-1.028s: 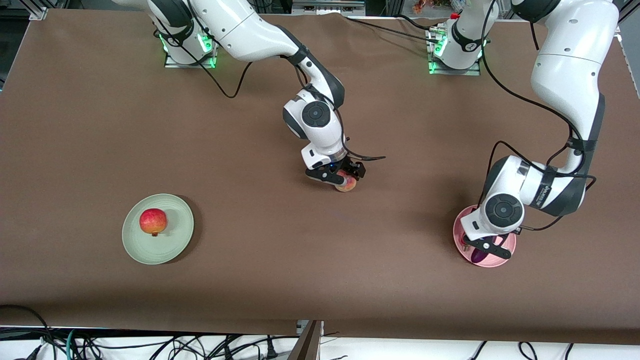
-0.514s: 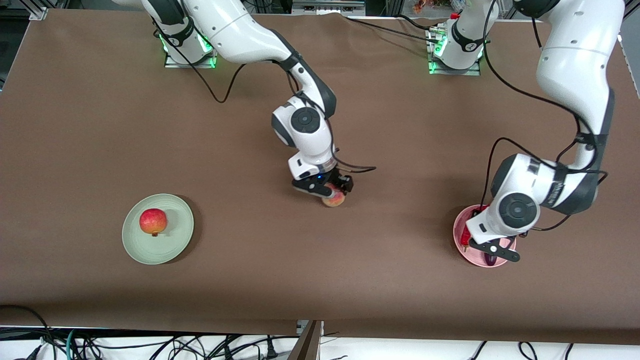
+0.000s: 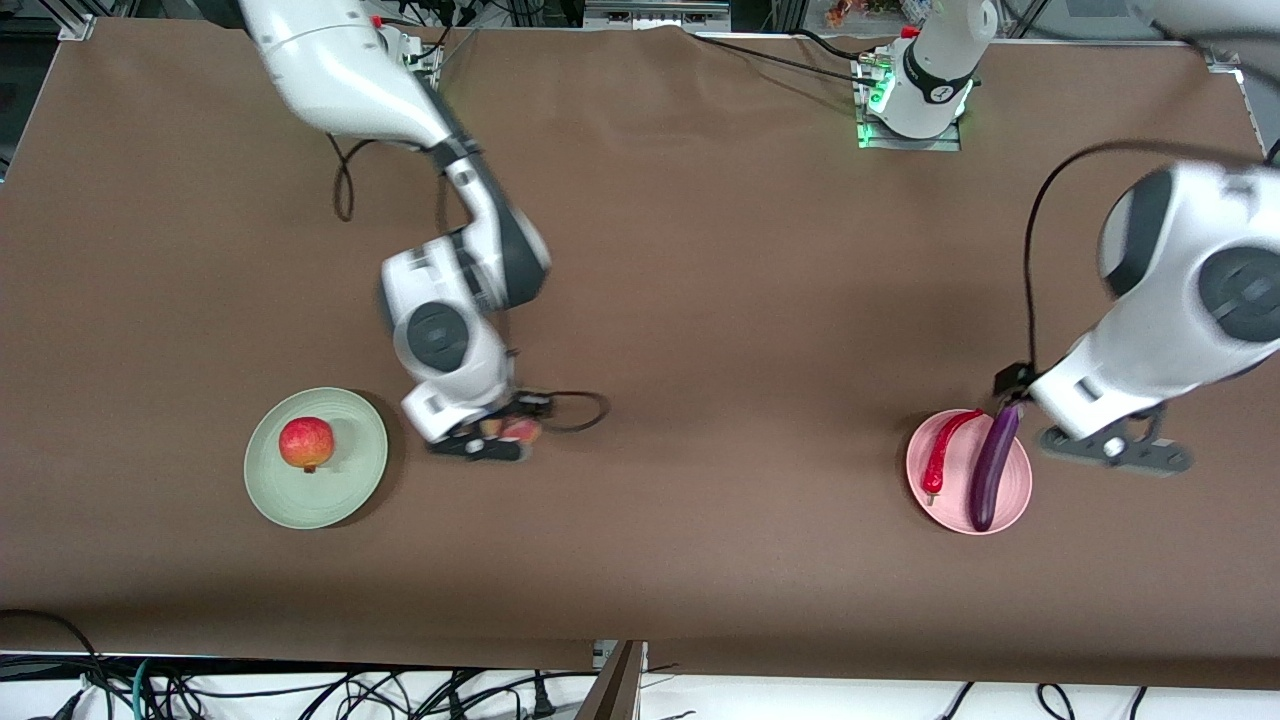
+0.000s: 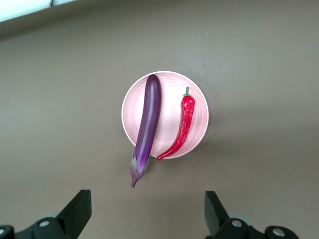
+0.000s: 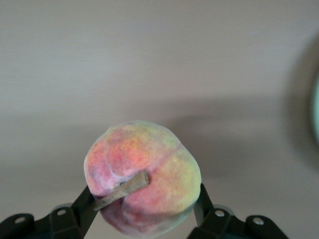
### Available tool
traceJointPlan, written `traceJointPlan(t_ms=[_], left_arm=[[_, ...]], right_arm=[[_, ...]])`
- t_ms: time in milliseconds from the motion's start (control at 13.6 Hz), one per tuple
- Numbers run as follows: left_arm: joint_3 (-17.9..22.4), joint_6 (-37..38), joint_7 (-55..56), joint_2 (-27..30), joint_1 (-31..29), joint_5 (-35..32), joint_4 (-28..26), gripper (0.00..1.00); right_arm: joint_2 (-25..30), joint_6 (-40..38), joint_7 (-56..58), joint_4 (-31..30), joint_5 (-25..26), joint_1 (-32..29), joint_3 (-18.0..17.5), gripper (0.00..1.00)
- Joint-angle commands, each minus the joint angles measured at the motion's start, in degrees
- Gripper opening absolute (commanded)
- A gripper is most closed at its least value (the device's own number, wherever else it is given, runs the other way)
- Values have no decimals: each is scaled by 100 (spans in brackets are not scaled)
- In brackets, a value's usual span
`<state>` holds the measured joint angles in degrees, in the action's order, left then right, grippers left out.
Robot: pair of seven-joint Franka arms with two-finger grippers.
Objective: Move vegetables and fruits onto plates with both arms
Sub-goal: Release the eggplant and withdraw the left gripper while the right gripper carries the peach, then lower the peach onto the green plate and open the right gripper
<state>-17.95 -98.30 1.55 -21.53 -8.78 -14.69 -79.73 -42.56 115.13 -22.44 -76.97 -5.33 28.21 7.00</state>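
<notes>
The pale pink plate (image 3: 1012, 500) holds the purple eggplant (image 3: 990, 465) and the red chili (image 3: 940, 455) side by side. In the left wrist view the eggplant (image 4: 148, 127) overhangs the plate rim (image 4: 201, 102) with its stem end, beside the chili (image 4: 183, 127). My left gripper (image 3: 1115, 450) is open and empty, up above the table beside that plate (image 4: 146, 214). My right gripper (image 3: 492, 442) is shut on the peach-coloured fruit (image 3: 521, 432), over the table beside the mint green plate (image 3: 350, 490). The red fruit (image 3: 306, 443) sits on that plate. The peach (image 5: 142, 172) fills the right gripper (image 5: 143, 199).
A black cable loop (image 3: 580, 410) hangs by the right gripper. The green plate's edge (image 5: 316, 114) just shows in the right wrist view. Brown cloth covers the table, and the arm bases (image 3: 915, 100) stand along its edge farthest from the front camera.
The right arm carried the peach from mid-table toward the green plate. The left gripper let go of the eggplant, which now lies on the pink plate, and rose up and away.
</notes>
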Motion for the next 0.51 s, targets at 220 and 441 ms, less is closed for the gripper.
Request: traceJointPlan(t_ms=[220,441], left_arm=[[869,136,-85,1702,383,933,-1059,100],[1469,136,-128,2345,957,942,-1798,100]], right_arm=[[178,-711,2179,-388,6,-1333,-94,29],[73,-685,2814,-538,15,-1809,-103,29]])
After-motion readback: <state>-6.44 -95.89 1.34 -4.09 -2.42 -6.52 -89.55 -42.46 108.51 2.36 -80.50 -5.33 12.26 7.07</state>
